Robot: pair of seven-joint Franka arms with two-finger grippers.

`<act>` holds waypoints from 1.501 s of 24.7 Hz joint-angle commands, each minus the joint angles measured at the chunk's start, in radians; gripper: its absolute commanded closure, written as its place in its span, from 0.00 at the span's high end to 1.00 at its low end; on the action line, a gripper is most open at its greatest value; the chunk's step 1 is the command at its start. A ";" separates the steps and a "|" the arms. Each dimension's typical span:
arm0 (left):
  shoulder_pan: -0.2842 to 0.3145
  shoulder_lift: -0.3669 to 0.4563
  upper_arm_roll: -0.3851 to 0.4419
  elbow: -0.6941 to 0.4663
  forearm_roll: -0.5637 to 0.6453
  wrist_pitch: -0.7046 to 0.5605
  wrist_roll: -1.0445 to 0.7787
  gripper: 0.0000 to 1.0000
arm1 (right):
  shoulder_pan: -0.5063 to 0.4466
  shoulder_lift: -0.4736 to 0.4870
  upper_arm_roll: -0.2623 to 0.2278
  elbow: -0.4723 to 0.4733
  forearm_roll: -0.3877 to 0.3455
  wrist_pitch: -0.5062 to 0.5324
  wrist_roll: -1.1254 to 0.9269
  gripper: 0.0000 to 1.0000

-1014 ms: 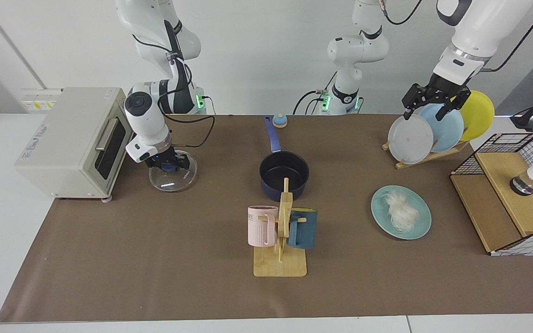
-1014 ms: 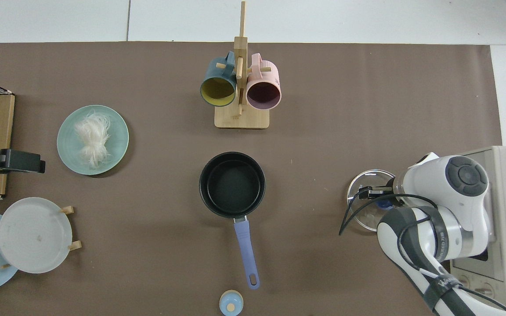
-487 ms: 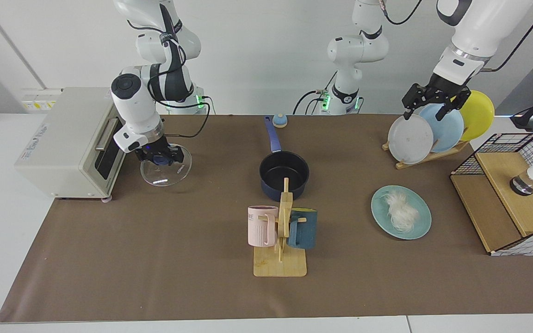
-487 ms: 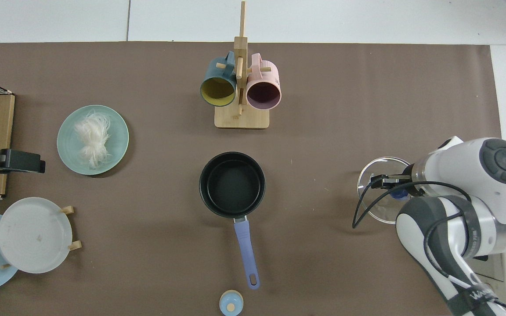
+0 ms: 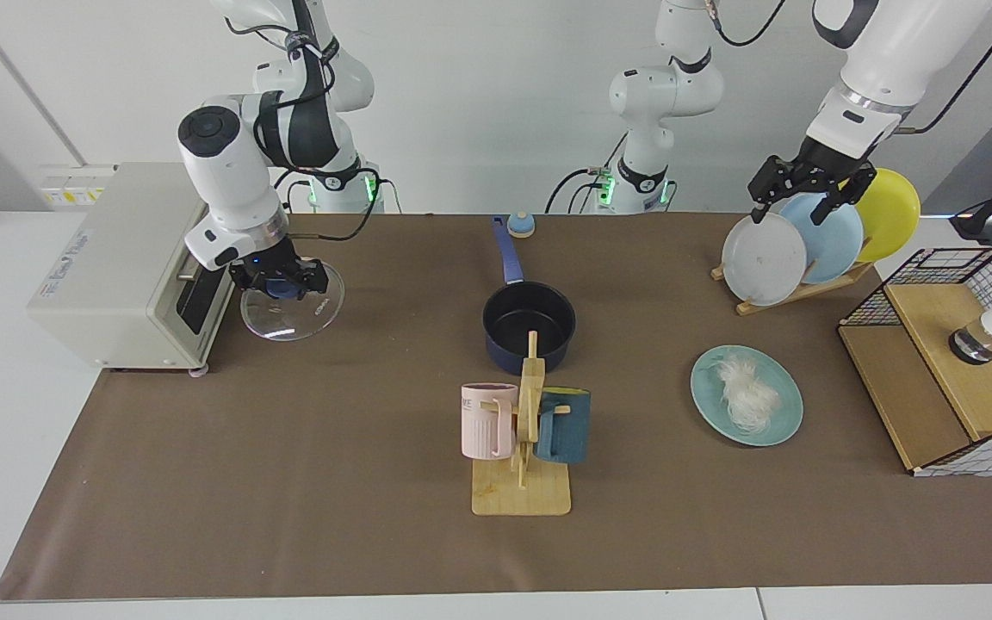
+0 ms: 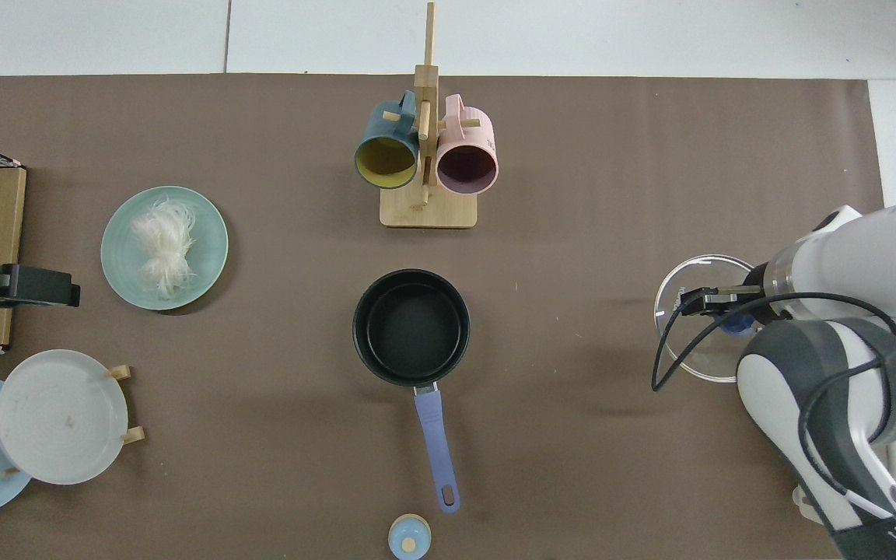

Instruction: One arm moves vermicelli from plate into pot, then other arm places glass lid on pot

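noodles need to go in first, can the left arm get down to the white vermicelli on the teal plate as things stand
Probably yes. The left gripper hangs by the plate rack, holding nothing. The white vermicelli tangle lies uncovered on the round teal plate, with nothing over it.

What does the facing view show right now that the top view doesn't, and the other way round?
Facing view only: the yellow plate and the toaster oven's door.
Top view only: the mugs' insides, dark blue one yellowish, and the pot's whole empty floor.
Both: the right gripper holding the glass lid by its knob, and the vermicelli on the teal plate.
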 commanded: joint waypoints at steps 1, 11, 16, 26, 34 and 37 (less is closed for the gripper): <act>-0.012 0.002 -0.012 0.014 0.012 -0.014 0.001 1.00 | -0.013 0.001 0.003 0.107 -0.010 -0.109 -0.042 0.07; 0.017 0.126 0.012 0.002 0.021 0.185 -0.063 1.00 | -0.030 -0.005 0.000 0.254 -0.007 -0.256 -0.047 0.06; 0.019 0.252 0.015 -0.001 0.021 0.355 -0.231 1.00 | -0.034 -0.003 -0.002 0.258 0.002 -0.259 -0.102 0.07; 0.042 0.434 0.023 -0.021 0.018 0.539 -0.409 1.00 | -0.023 0.008 0.007 0.261 0.008 -0.242 -0.114 0.06; 0.048 0.488 0.023 -0.044 0.021 0.653 -0.459 1.00 | 0.010 0.004 0.016 0.267 0.014 -0.241 -0.106 0.04; 0.039 0.490 0.023 -0.064 0.040 0.674 -0.354 1.00 | 0.015 0.004 0.016 0.267 0.016 -0.241 -0.108 0.04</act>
